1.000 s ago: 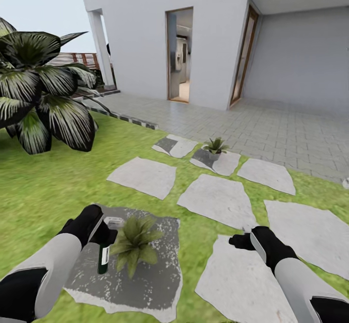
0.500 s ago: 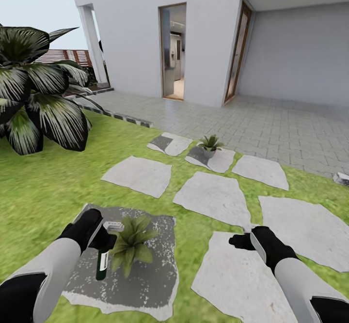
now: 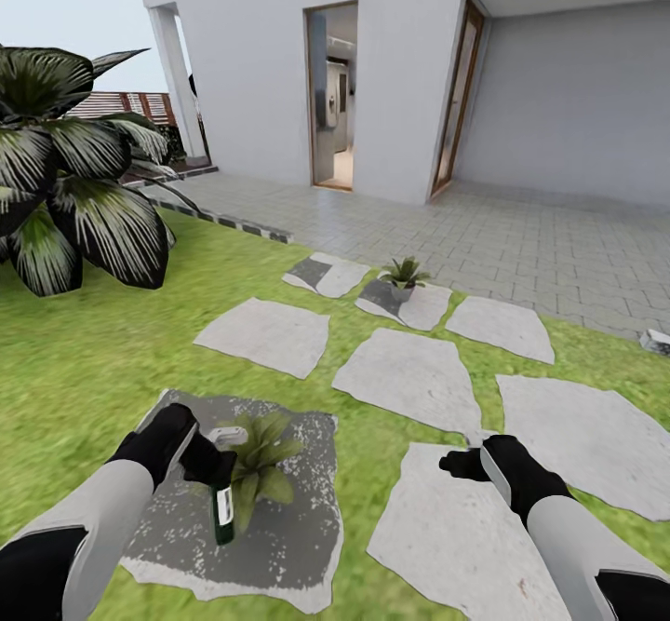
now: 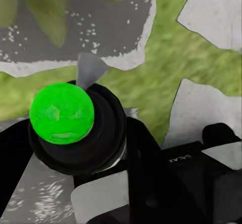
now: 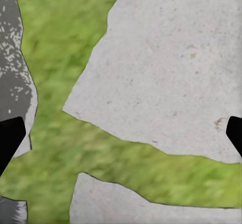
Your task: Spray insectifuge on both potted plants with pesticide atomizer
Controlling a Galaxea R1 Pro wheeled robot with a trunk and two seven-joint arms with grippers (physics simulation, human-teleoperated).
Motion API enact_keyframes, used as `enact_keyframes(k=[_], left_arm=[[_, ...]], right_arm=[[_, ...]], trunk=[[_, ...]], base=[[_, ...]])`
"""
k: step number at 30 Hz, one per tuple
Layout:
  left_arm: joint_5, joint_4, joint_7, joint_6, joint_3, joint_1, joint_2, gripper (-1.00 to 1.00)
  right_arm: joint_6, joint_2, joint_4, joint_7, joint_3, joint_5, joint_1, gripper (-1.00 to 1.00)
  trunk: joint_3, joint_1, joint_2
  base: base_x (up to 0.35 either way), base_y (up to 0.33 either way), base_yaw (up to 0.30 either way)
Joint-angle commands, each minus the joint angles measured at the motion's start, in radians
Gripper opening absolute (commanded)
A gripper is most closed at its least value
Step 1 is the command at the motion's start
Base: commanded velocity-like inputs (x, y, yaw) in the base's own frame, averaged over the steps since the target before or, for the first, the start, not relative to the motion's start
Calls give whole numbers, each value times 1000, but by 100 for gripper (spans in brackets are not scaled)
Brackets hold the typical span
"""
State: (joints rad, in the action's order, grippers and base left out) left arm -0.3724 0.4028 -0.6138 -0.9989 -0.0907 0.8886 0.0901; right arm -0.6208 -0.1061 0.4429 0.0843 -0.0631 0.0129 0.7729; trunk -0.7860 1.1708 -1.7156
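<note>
Grass of a rough, bright green lawn carries irregular flat stone slabs, pale grey and grainy. One darker, speckled grey slab near the robot bears a small rosette of pointed green leaves, its pot hidden under the foliage. A second small rosette in a little grey pot stands well apart on the dark corner of a farther pale slab, near the lawn's edge by the grey paved terrace.

The slim dark green spray bottle with a pale label and whitish trigger head hangs tilted over the speckled slab, just beside the near rosette, its head clamped in the black left gripper. The left wrist view shows the bottle's round bright green end in a black collar. The black right gripper hovers above a pale slab, fingers spread wide with nothing between them.

A big dark broad-leaved plant with white-streaked leaves stands at the lawn's far left.
</note>
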Motion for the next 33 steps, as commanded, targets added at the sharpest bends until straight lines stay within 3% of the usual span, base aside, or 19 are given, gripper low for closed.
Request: enact_keyframes(k=[1,3,5,8,9,12,18,26,33], left_arm=[[-22,4,-168,-3,3,0,0,-100],[-24,7,-209,-3,18,0,0,-100],[-26,9,-236,-3,55,0,0,-100],[-26,10,-251,-3,162,0,1,-100],[-26,10,-251,-3,181,0,1,-100],[-27,10,-254,-3,304,0,2,-100],[-27,10,-253,-3,455,0,2,-100],[-32,11,-249,-3,497,0,5,-100],[-33,11,-249,-3,509,0,10,-100]], right_arm=[[-5,0,2,3,-4,1,0,100],[-5,0,2,3,-4,1,0,100],[-5,0,2,3,-4,1,0,100],[-5,0,2,3,-4,1,0,100],[-5,0,2,3,-4,1,0,100],[-5,0,2,3,-4,1,0,100],[-5,0,1,3,-4,1,0,100],[-5,0,1,3,-3,1,0,100],[-5,0,1,2,-3,1,0,100]], trunk=[[-1,0,0],[-2,0,0],[-3,0,0],[-5,0,0],[-5,0,0],[-7,0,0],[-10,0,0],[-15,0,0],[-19,0,0]], base=[[0,0,0],[0,0,0],[0,0,0],[0,0,0],[0,0,0],[0,0,0],[0,0,0],[84,0,0],[146,0,0]])
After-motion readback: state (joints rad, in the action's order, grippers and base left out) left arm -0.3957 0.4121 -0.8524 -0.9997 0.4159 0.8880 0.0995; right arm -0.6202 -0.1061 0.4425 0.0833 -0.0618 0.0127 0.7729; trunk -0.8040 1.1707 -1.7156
